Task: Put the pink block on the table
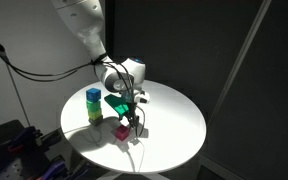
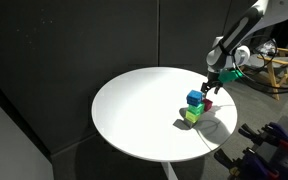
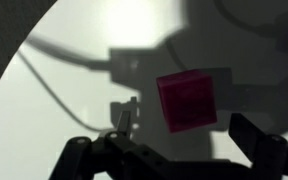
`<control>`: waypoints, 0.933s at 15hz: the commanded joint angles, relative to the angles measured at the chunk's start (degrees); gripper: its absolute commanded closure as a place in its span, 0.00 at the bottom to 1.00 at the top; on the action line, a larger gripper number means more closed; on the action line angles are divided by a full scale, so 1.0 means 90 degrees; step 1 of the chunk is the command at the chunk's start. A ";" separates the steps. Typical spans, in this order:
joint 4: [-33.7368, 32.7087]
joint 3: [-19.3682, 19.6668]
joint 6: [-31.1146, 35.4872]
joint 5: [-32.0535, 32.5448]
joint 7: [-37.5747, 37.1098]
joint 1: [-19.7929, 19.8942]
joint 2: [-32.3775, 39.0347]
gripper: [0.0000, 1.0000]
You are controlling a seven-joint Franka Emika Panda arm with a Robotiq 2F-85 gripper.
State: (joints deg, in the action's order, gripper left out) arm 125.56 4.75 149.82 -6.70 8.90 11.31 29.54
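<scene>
One block placed | pink block [image 3: 189,100] rests on the white table [image 1: 174,125], near a blue cube [image 1: 93,96] | gripper [image 1: 134,115] wide open just above it, holding nothing | left: likely only the retreat.

white arm [image 1: 82,25], black cables [image 1: 29,68], dark pincer [image 1: 129,110]

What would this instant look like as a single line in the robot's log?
gripper: open, over block | pink block: on table, not held | blue block: atop green block
</scene>
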 commanded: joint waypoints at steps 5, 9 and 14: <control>0.0198 0.0267 -0.0596 0.0574 -0.0682 -0.0419 -0.0720 0.00; 0.0283 0.0259 -0.0812 0.0788 -0.0796 -0.0549 -0.1033 0.00; 0.0442 0.0206 -0.1000 0.0978 -0.0805 -0.0697 -0.1395 0.00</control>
State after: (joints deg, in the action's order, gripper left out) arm 127.27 6.49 142.30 0.11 3.47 6.01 20.57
